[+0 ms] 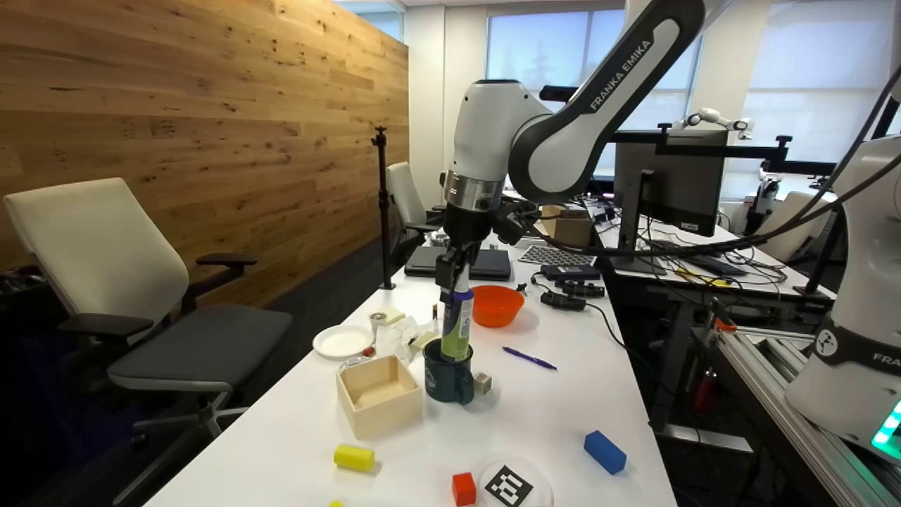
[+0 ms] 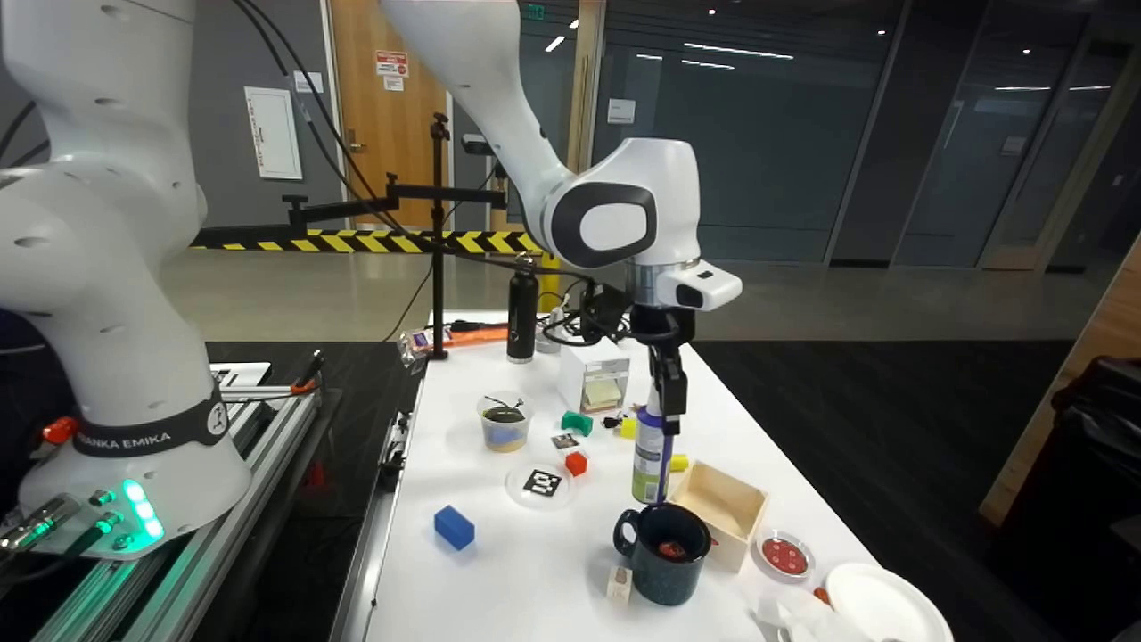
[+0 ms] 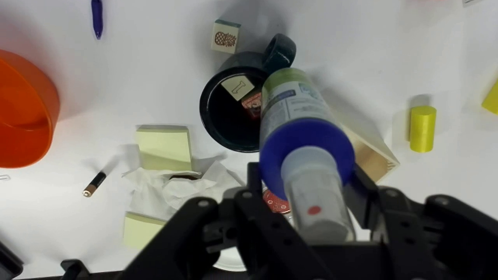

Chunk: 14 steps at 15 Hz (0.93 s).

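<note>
in the wrist view the claw (image 3: 306, 177) pinches a near-upright bottle (image 3: 305, 134); its base points to upper center, overlapping the mug (image 3: 225, 121).

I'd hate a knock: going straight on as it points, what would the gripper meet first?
The gripper points down; the bottle it holds would probably meet the dark mug first, though it might just miss it and reach the white table. Depth is unclear.

Orange bowl (image 1: 497, 308), blue pen (image 1: 529, 358) nearby, white plate (image 1: 341, 341), blue block (image 2: 455, 527)
</note>
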{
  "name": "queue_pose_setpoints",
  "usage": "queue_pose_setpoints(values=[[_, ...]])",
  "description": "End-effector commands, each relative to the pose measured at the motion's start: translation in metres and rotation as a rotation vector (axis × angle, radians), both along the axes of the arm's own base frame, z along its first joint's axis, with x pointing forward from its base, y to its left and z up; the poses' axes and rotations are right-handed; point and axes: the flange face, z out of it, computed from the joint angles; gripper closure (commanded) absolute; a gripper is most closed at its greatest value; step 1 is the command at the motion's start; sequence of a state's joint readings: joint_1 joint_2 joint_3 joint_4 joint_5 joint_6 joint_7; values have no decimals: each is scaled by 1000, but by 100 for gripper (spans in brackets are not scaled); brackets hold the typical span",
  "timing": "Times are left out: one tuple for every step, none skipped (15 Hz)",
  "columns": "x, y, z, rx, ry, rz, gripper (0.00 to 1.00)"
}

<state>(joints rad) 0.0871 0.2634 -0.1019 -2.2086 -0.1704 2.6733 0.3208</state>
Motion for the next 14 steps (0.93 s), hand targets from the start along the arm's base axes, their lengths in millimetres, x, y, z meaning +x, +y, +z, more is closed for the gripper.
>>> queue_pose_setpoints(values=[[16, -8, 9, -26, -29, 6, 71], [18, -10, 8, -29, -30, 3, 71], [20, -12, 6, -30, -29, -1, 71], [22, -15, 5, -33, -28, -4, 71], [25, -17, 4, -35, -26, -8, 71], [27, -19, 2, -38, -25, -11, 71], [29, -21, 0, -41, -25, -13, 71], [32, -23, 0, -43, -23, -15, 71], [35, -25, -1, -46, -23, -16, 71], [38, -27, -2, -50, -23, -17, 71], [40, -29, -3, -54, -23, -19, 71], [43, -31, -4, -57, -22, -21, 71], [45, -34, -5, -61, -21, -23, 71], [46, -36, -7, -63, -17, -25, 71]])
